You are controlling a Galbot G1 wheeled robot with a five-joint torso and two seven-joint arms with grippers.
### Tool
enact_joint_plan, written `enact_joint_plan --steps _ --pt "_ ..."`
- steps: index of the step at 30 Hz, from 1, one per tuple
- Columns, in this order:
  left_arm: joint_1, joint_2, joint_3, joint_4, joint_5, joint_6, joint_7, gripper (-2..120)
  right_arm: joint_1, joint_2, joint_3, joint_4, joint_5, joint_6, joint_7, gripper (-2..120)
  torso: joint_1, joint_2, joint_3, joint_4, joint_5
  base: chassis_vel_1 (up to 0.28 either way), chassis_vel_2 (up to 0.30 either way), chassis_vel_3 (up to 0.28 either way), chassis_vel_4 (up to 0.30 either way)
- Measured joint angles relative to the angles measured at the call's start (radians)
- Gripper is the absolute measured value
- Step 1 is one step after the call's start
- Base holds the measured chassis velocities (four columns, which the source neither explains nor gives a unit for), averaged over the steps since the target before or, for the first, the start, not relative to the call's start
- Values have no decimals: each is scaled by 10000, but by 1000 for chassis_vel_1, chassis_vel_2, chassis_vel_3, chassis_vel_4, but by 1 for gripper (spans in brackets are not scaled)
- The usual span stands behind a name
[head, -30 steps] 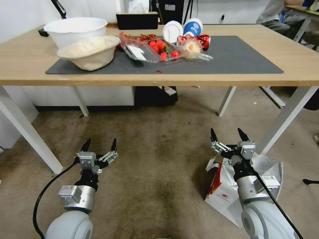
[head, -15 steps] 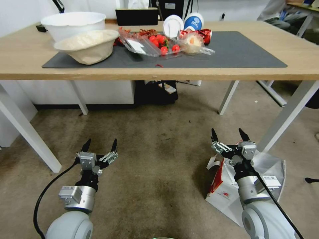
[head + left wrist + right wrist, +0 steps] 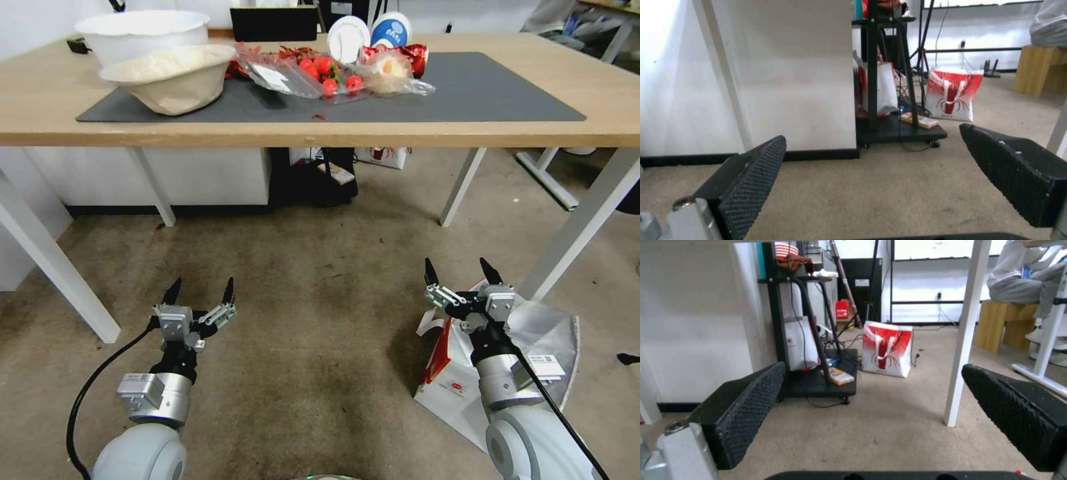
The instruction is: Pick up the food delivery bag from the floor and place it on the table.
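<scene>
Soft laminated fabric makes up the food delivery bag (image 3: 453,387), which lies on the floor beside the desk (image 3: 467,130) leg, open mouth showing foil. It looks light; the white handles nearest that leg seem the safest hold. Right pincer (image 3: 463,273) hovers above the bag, spread wide; left pincer (image 3: 200,291), well apart from the bag, is also spread.
</scene>
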Motion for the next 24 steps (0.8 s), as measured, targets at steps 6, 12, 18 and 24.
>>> enact_joint_plan --steps 6,12,18,24 --pt "-62 12 -16 133 -49 -268 -3 98 -34 28 -2 -1 -16 3 11 100 -5 -8 0 1 0 0 0 0 0" --pt "-136 -3 -50 358 -179 -829 -14 99 -170 29 29 14 -114 -87 269 100 -5 12 0 1 0 0 0 0 0" --pt "-140 22 -218 488 -547 -997 -111 99 -749 63 628 -38 -1411 -1380 1733 100 -2 40 0 0 -1 0 0 0 0" --pt "-29 -82 -500 459 -676 -1013 -192 99 -1091 -12 1558 -791 -1194 -1591 2075 100 4 56 0 3 4 0 0 0 0"
